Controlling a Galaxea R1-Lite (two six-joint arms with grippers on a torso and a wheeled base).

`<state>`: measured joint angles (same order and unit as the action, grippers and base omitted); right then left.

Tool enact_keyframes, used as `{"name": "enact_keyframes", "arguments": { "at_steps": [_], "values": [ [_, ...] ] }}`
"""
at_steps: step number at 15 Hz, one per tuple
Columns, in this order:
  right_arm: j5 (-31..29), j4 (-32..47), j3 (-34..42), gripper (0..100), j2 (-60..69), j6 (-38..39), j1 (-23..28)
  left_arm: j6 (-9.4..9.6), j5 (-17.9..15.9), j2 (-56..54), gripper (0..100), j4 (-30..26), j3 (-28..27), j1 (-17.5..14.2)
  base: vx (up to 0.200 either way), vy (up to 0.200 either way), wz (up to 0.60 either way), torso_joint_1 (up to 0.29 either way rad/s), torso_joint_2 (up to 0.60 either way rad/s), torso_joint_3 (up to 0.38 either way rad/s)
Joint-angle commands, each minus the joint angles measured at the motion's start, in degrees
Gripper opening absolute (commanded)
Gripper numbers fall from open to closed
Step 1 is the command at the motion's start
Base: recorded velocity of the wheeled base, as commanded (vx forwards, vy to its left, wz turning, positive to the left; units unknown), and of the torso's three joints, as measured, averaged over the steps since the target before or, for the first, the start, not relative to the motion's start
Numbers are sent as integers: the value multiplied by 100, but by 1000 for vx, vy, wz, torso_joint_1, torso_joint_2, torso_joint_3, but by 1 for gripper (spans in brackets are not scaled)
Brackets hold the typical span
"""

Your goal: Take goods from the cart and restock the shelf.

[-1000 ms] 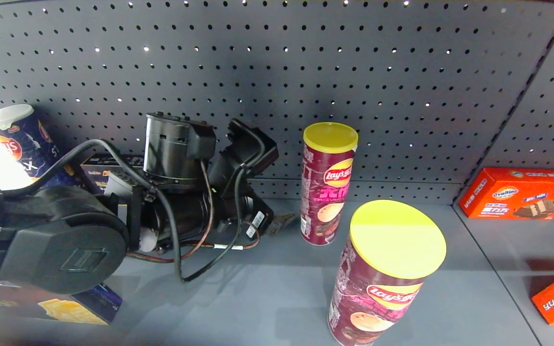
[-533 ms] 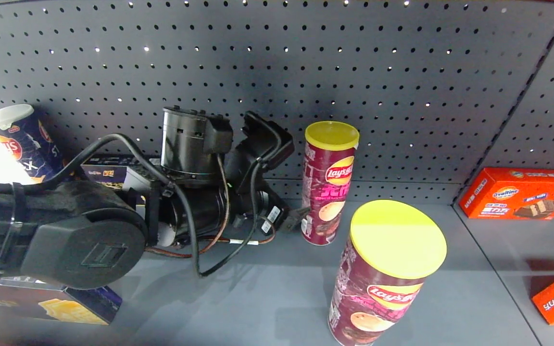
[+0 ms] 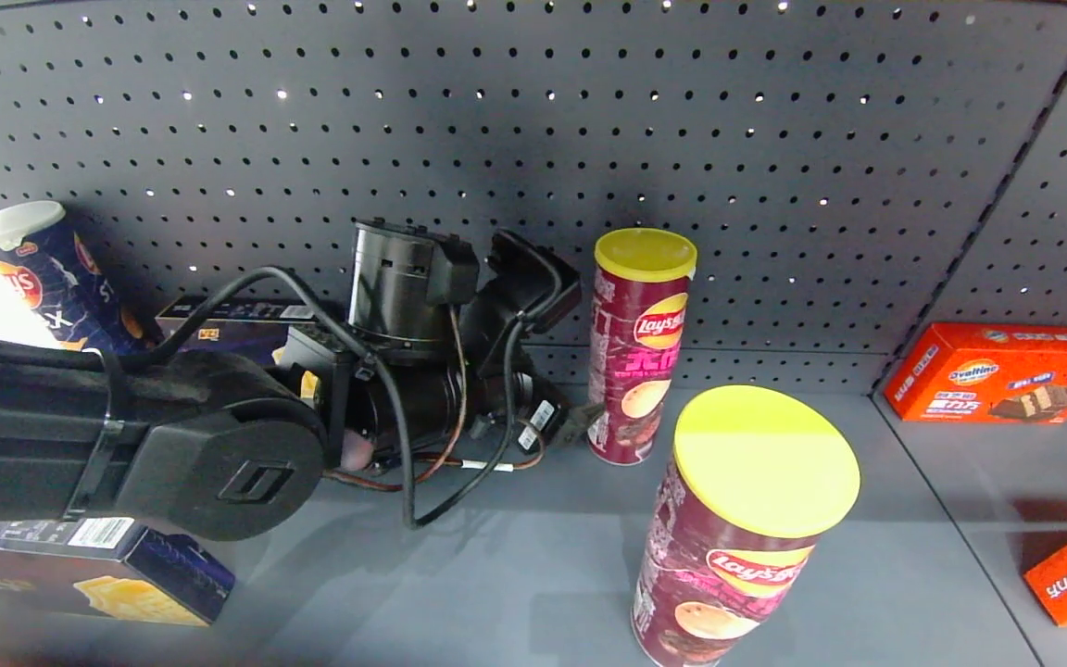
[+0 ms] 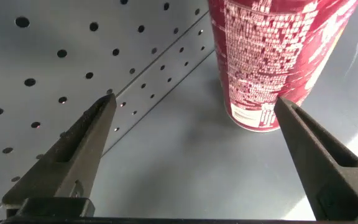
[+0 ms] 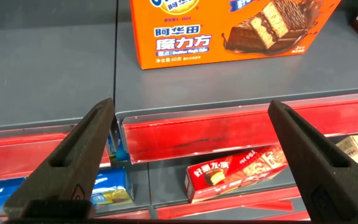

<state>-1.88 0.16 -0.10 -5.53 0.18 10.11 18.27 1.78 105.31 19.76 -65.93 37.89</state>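
Head view: end effector (image 4: 194, 102) nearer can (image 3: 640, 347)

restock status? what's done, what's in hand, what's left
Done: two maroon chip cans stand upright on the shelf, the back can by the pegboard and the front can nearer the edge. In hand: nothing; the left gripper is open at the back can's base, the right gripper open, facing an orange box. Left: probably withdraw and fetch more stock; bare shelf space lies beside the cans.
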Motion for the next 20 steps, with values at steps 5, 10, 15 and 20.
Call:
{"name": "enact_keyframes", "arguments": {
  "at_steps": [5, 10, 15, 20],
  "values": [
    [3, 2, 1, 100, -9, -1, 0, 10, 103, -248, 100, -34, 71, -53, 0, 0, 0, 0, 0, 0],
    [-6, 2, 1, 100, -9, -1, 0, 36, 103, -653, 100, -60, 440, -10, 0, 0, 0, 0, 0, 0],
    [3, 2, 1, 100, -9, -1, 0, 10, 560, -740, 100, -16, 651, -45, 0, 0, 0, 0, 0, 0],
    [-6, 2, 1, 100, -9, -1, 0, -157, 868, -855, 100, -16, 642, 87, 0, 0, 0, 0, 0, 0]
  ]
}}
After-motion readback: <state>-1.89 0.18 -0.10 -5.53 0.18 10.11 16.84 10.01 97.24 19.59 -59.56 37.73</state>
